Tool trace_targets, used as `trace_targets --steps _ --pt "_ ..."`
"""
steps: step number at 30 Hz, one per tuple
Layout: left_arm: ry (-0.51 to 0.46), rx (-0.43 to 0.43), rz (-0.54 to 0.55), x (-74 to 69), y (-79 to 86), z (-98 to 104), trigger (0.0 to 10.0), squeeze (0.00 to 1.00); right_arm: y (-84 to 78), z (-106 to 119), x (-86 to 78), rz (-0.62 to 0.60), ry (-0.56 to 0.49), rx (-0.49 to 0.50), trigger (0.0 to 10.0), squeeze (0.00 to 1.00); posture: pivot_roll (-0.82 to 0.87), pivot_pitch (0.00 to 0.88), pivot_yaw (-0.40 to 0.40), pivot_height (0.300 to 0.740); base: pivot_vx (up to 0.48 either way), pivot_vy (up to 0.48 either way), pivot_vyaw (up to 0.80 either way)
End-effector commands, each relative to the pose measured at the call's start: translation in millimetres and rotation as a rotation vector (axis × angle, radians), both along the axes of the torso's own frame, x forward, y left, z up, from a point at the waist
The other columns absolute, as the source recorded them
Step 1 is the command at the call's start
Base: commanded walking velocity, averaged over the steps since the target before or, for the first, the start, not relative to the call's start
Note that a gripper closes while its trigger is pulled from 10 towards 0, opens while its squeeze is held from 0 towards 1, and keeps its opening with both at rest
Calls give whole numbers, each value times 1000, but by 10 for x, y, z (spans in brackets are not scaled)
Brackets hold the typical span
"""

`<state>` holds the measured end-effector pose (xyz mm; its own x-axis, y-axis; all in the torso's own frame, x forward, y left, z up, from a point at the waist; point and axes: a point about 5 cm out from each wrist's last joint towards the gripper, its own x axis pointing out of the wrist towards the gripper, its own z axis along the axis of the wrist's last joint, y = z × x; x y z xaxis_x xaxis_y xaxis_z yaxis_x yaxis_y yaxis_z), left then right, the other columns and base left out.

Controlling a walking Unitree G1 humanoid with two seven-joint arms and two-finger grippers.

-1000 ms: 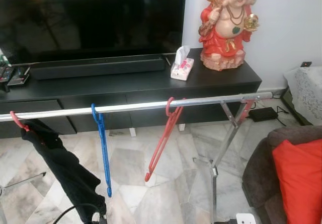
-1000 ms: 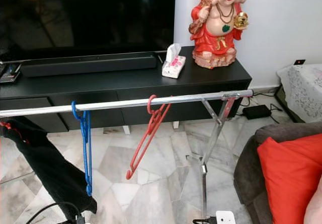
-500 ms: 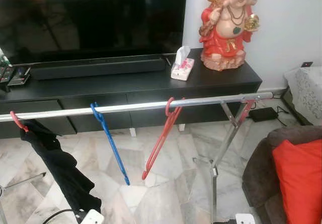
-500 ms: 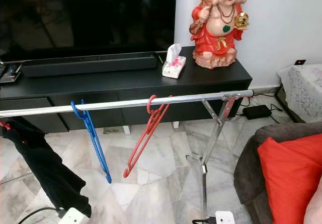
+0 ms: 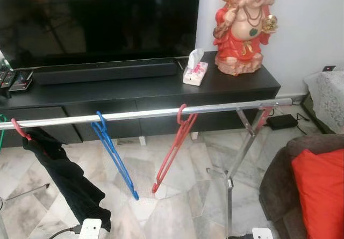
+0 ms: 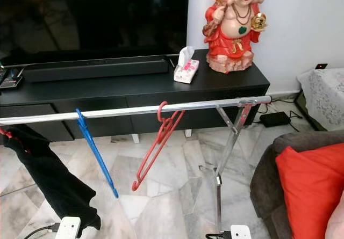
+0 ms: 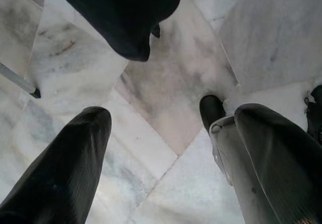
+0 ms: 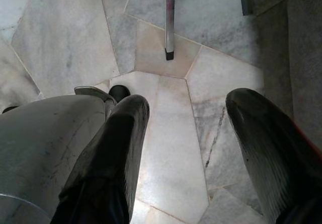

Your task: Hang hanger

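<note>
Left wrist view: left gripper (image 7: 166,148), fingers spread wide, holding nothing, pointed down at the marble floor (image 7: 186,68); a hanging black cloth (image 7: 121,12) above it. Right wrist view: right gripper (image 8: 191,138), fingers likewise wide apart and empty, over the same floor; the foot of a metal leg (image 8: 169,22) ahead of it.

Head views, outward from there:
- Rail (image 5: 150,113): silver bar running across the scene, carried at its right end by crossed legs (image 5: 244,142).
- Blue hanger (image 5: 114,154): hooked on the rail left of centre, body slanting down toward the right.
- Red hanger (image 5: 173,152): hooked on the rail near the middle, body slanting down toward the left, its lower end near the blue one's.
- Black cloth: on a further red hook at the rail's left end, drooping toward the floor.
- TV cabinet (image 5: 140,91): black, behind the rail; bears a television (image 5: 97,19), a soundbar (image 5: 105,70), a tissue box (image 5: 194,72) and a red statue (image 5: 242,24).
- Sofa (image 5: 279,185) with red cushion (image 5: 320,196): at the right edge.
</note>
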<state>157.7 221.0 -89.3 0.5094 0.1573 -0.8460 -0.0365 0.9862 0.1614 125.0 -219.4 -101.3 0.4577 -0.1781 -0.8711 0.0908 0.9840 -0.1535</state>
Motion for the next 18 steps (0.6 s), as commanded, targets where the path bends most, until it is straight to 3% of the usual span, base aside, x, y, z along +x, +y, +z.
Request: trace_targets --steps 1,6,18 --pt "16 -12 11 -27 -19 -19 10000 0 6 10 29 -23 -21 6 10000 0 -198 0 33 740 0 0 0" --pt "26 -21 14 -28 -52 -30 10000 0 4 15 44 -19 -22 2 10000 0 -193 0 26 740 0 110 0" --pt "59 -10 16 -124 67 -44 10000 0 24 17 58 -25 -29 4 10000 0 -195 0 31 740 0 380 0"
